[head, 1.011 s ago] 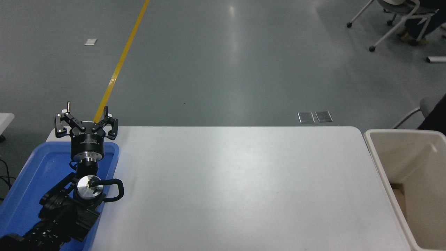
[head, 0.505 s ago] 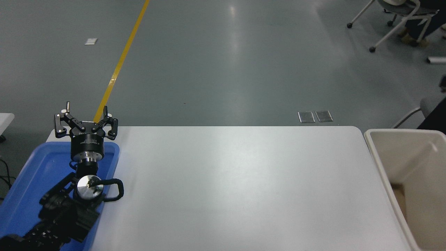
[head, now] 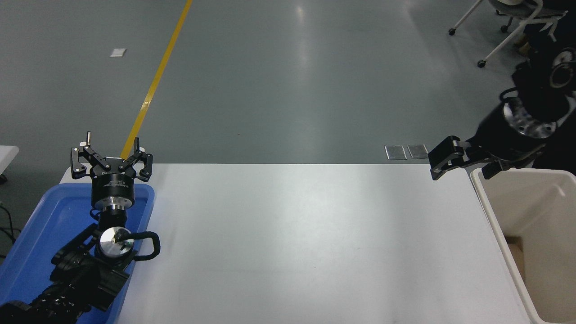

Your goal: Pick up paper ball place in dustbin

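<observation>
The paper ball is not in view. The cream-white dustbin (head: 531, 202) stands at the table's right end, partly cut off by the picture's edge. My right gripper (head: 463, 172) comes in from the right edge and hangs above the table's far right corner, just left of the dustbin's rim. Its jaws stand apart with nothing between them. My left gripper (head: 111, 153) is parked open and empty over the far end of the blue tray (head: 49, 216) at the lower left.
The white table (head: 306, 243) spans the middle of the view. A tan patch (head: 514, 246) shows low inside the dustbin. Wheeled chairs (head: 504, 27) stand on the grey floor at the top right. A yellow floor line (head: 155, 81) runs away from the table's far left.
My right arm has come into view from the right edge; its gripper now hangs by the dustbin's far-left rim. The left arm has not moved.
</observation>
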Motion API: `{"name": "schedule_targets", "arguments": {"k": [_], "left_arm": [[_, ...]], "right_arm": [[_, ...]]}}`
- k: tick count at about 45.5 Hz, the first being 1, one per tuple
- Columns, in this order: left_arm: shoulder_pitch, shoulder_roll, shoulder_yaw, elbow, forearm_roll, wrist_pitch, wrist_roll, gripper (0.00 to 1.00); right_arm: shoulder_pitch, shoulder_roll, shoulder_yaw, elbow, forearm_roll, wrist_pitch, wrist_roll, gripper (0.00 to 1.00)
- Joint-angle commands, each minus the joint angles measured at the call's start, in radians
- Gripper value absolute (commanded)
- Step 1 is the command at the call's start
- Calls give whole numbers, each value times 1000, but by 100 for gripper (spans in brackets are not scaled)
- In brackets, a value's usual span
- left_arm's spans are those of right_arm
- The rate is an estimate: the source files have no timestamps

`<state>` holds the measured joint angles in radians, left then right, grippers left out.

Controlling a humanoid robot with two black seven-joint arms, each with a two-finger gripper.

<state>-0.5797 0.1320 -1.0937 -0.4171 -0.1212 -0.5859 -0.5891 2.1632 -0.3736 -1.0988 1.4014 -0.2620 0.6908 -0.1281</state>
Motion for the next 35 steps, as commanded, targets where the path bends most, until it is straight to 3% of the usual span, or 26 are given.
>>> {"name": "schedule_targets", "arguments": {"k": [1, 16, 35], "left_arm": [[0, 0, 0, 0, 0, 0, 0, 99], [0, 0, 0, 0, 0, 0, 0, 99], [1, 5, 0, 0, 0, 0, 0, 99]], "right_arm": [[-76, 217, -39, -122, 64, -10, 2, 100], [42, 191, -41, -24, 251, 95, -4, 100], [222, 61, -62, 151, 261, 95, -4, 100]]}}
